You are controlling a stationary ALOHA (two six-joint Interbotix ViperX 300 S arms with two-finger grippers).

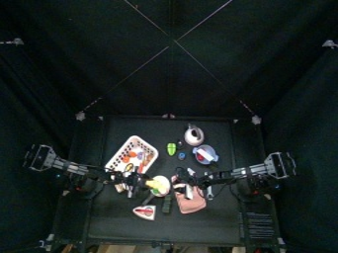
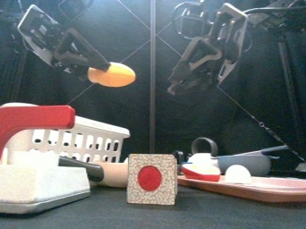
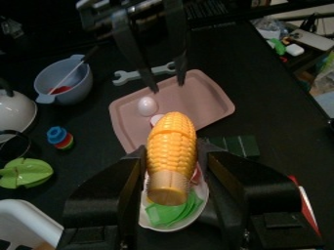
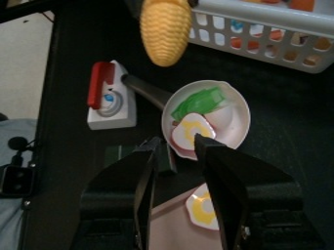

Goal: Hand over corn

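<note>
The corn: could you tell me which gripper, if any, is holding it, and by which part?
The left gripper holds the corn by its lower end, tip pointing away. The right gripper is open and empty, apart from it.

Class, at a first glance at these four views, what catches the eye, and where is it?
The yellow corn stands out, held in the air above the table by the left gripper. The right gripper hangs open nearby, above a small pan. A white basket sits on the table's left side.
</note>
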